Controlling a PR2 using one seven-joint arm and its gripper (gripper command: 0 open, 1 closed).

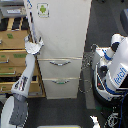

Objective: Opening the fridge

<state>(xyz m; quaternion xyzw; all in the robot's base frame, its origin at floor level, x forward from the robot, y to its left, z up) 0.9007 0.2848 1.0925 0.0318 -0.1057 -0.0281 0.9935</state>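
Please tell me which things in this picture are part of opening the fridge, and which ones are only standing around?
Part of the job:
- the fridge
- the gripper, at the fridge's edge on the exterior view's left; whether its jaws are open cannot be told

Only standing around:
- the wooden drawer cabinet
- the white-and-blue robot body
- the green sticker on the upper door

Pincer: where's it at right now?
The pincer sits at the fridge's edge on the exterior view's left, by the lower end of the upper door's long handle, beside the wooden cabinet.
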